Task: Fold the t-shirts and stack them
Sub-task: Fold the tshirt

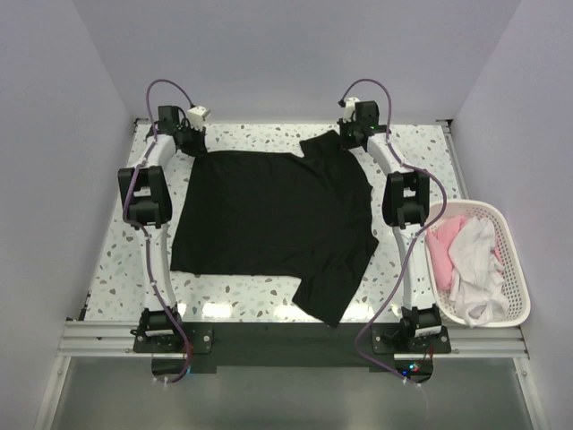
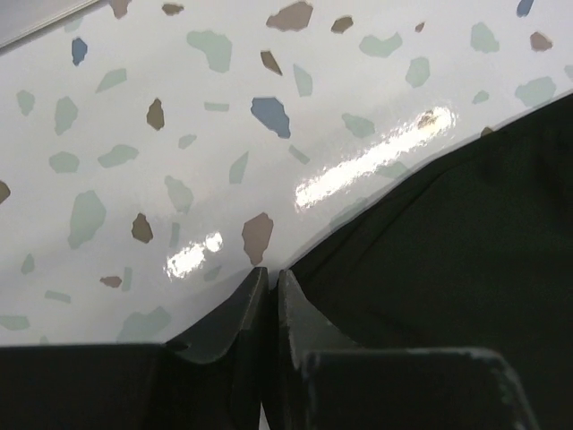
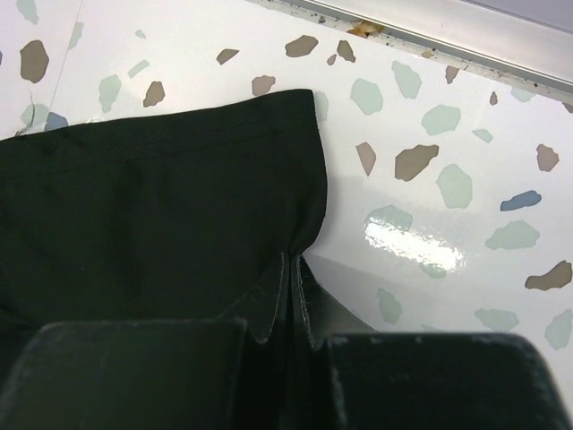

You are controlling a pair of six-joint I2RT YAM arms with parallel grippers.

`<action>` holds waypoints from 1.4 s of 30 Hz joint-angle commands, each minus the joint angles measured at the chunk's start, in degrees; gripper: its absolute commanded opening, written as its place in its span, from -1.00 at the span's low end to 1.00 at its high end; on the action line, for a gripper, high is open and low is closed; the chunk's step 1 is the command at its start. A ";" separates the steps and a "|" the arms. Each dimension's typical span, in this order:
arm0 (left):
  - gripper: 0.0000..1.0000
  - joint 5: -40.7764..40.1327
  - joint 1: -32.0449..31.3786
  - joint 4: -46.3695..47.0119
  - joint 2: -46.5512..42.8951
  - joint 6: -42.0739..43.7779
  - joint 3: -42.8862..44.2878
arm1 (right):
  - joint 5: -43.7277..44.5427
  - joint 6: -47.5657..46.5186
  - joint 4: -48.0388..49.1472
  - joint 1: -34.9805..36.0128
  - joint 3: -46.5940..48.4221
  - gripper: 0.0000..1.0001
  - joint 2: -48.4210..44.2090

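Centrally, black shirt (image 1: pixel 269 215) lies spread flat on the table (image 1: pixel 125 269), back up or front up I cannot tell. Near-right sleeve hangs past the near edge. Far-right sleeve is bunched up by the far edge.

Right gripper (image 3: pixel 292 260) sits at that far-right sleeve, fingers pressed together with cloth puckered between them: clamped on the black shirt. Left gripper (image 2: pixel 267 273) is at the shirt's far-left corner, fingers drawn almost together, a thin slit between them, tips right at the cloth's edge, which curves in to meet them; reads as a pinch on the hem.

Pink shirt (image 1: pixel 440 242) and white shirt (image 1: pixel 479 269) lie crumpled in a white slatted basket (image 1: pixel 515 260) at the table's right side, pink to the left, white spilling across the middle.

Table top: glossy white terrazzo with brown, green and blue flecks, bright glare streaks near both grippers and along the near edge. A metal strip (image 3: pixel 430 40) runs along the far edge. Aluminium rail (image 1: pixel 98 339) at the near edge carries both arm bases. Plain pale walls (image 1: pixel 295 54) close in the far, left and right sides.
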 commanded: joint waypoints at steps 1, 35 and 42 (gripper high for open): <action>-0.72 1.94 -0.05 5.62 -4.18 0.08 -3.42 | -2.68 -0.45 -0.16 -0.14 -0.07 -1.00 -6.96; -1.00 17.66 4.52 21.28 -24.41 20.12 -29.80 | -7.95 -2.38 -6.49 -2.07 -20.29 -1.00 -28.51; -1.00 25.68 6.28 20.22 -24.49 22.76 -30.85 | -8.74 -3.43 -7.63 -2.07 -26.17 -1.00 -32.37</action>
